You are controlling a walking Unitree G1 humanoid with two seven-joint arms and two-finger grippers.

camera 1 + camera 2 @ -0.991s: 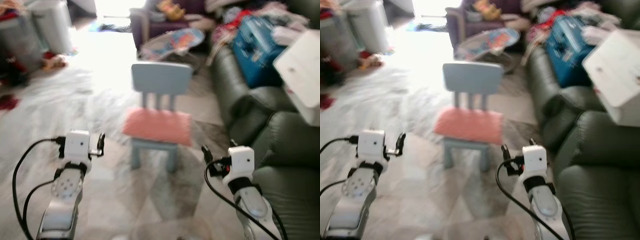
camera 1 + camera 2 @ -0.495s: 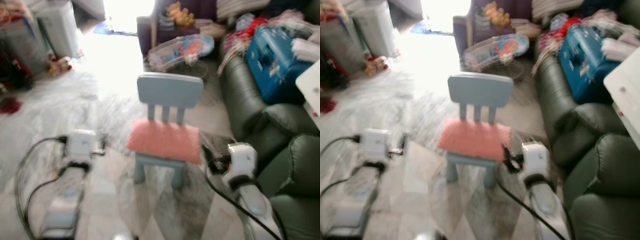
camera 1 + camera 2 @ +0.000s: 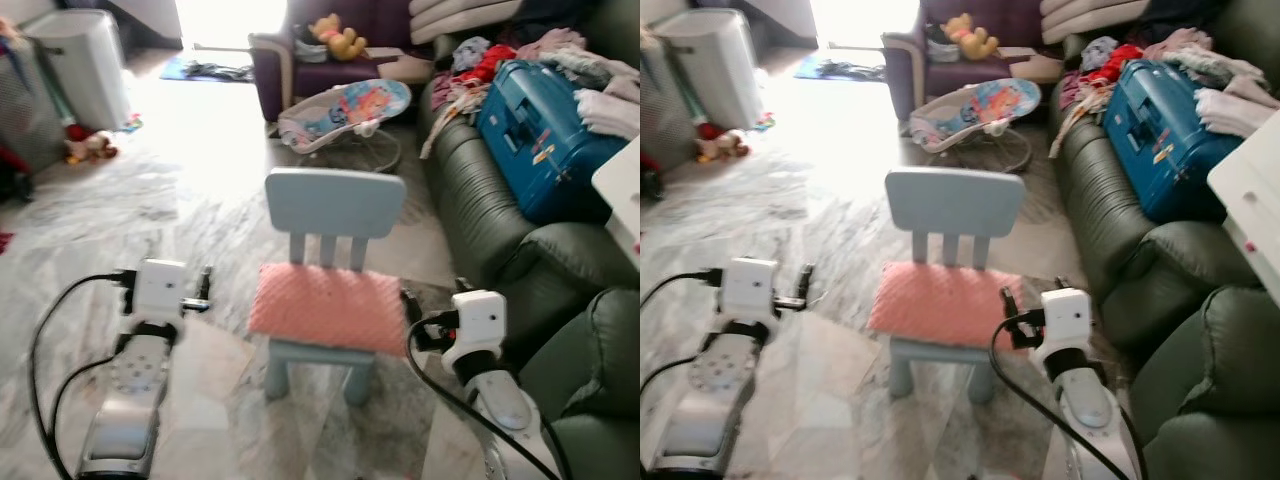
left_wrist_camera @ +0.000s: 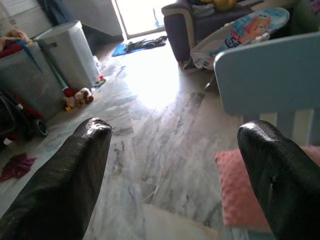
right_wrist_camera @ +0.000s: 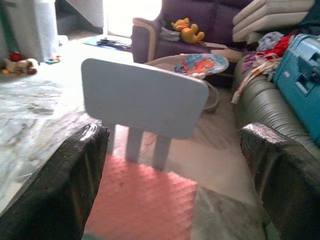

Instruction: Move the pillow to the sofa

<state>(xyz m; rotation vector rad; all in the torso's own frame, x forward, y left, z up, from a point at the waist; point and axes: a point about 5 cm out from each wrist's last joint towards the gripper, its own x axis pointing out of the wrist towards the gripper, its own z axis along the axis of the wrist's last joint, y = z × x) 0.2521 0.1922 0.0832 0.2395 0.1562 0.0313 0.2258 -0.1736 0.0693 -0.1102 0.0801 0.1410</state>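
Observation:
A pink pillow (image 3: 330, 308) lies flat on the seat of a small light-blue child's chair (image 3: 335, 203) straight ahead. The dark green sofa (image 3: 480, 200) runs along the right side. My left gripper (image 3: 165, 278) is held out low, left of the chair and apart from it, fingers (image 4: 75, 165) spread open with nothing between them. To the right of the seat, my right gripper (image 3: 436, 296) hovers close to the pillow's right edge, open and empty. In the right wrist view the pillow (image 5: 145, 205) and the chair back lie between the spread fingers (image 5: 75, 175).
A blue suitcase (image 3: 545, 130) and piled clothes sit on the sofa's far part. A baby bouncer (image 3: 345, 108) and a purple armchair (image 3: 300, 60) stand behind the chair. At the far left is a white bin (image 3: 75, 60). Marble floor (image 3: 150, 200) spreads to the left.
The whole picture has shifted and sharpened as the camera moved; the chair and pillow now appear a little nearer. Both grippers keep the same open pose.

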